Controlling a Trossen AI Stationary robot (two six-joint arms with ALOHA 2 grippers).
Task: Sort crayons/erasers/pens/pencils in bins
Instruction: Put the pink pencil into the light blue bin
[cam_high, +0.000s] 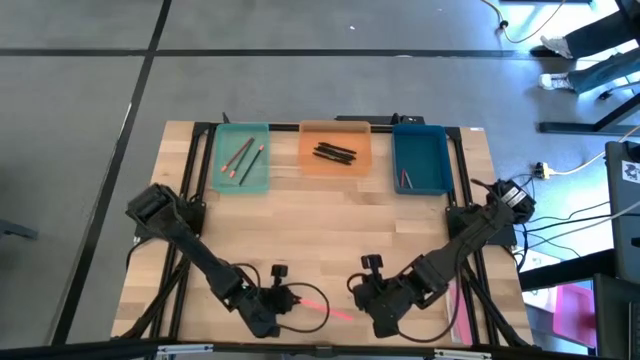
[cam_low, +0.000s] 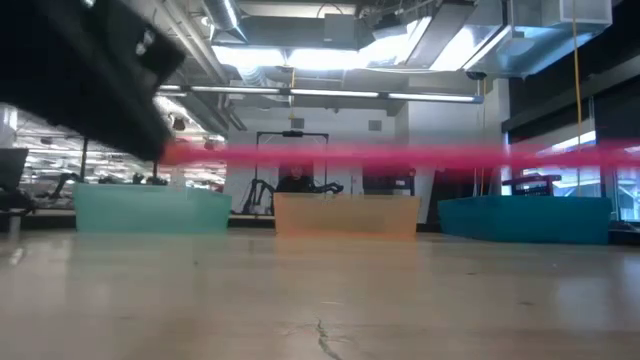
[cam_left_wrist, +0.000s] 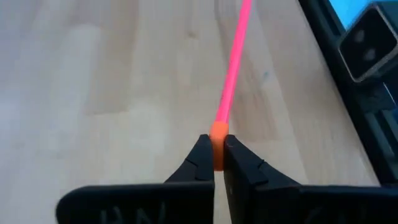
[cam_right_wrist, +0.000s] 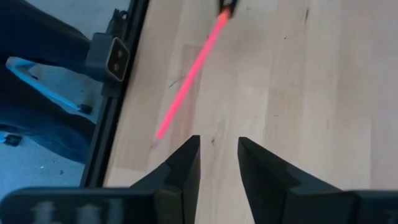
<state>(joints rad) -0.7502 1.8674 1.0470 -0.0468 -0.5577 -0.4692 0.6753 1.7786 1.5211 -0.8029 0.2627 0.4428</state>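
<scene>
Left tool: (cam_left_wrist: 218, 163) pinched tight on the orange end cap of a pink pencil (cam_left_wrist: 233, 68), down at the near edge of the desk (cam_high: 330, 220). Pretty much the whole stick juts out past the tips.

Right tool: (cam_right_wrist: 218, 163) fingers spread, nothing in them, parked just beside the pencil's free tip near the same edge.

Pencil: looks lifted off the desk, going by the low view where it's a pink streak (cam_low: 400, 155) hanging above the surface. It points across toward the right tool.

Bins: all three in a row at the far edge, well apart from both tools. Teal bin (cam_high: 221, 170) already has a few pencils (cam_high: 243, 160), orange bin (cam_high: 310, 165) has the pens (cam_high: 335, 152), blue bin (cam_high: 440, 170) has one thin reddish stick I can't identify.

Risk 1: that end-cap grip is tiny, so my guess is the pencil could swivel or droop during the carry, maybe slip out altogether.

Risk 2: the free end sits close to the right tool, so a wide swing might knock it.

Risk 3: if it goes crooked, it may land across the teal rim instead of inside.

View differences: left wrist view shows most closely where the grip sits. High view gives the bin contents, which the low view hides behind the bin walls. Right wrist view shows the free tip.
</scene>
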